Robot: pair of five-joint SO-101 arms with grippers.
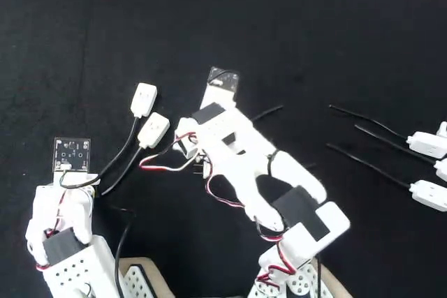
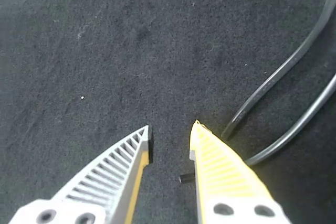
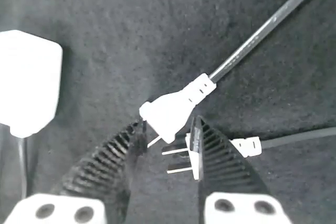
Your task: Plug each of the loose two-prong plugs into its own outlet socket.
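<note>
The left gripper (image 2: 171, 127) is positioned at the near left corner of the desk (image 1: 335, 47). Its jaws are apart with nothing held, and two black cables (image 2: 283, 77) run just beside it. Toward the desk's middle, the right gripper (image 3: 169, 125) is lowered with jaws apart. A white two-prong plug (image 3: 170, 111) lies at their tips, and the prongs of a second plug (image 3: 245, 146) are seen in the gap. Just beyond, two white outlet sockets (image 1: 143, 99) lie side by side. Three further white cabled units (image 1: 427, 144) are placed along the right edge.
</note>
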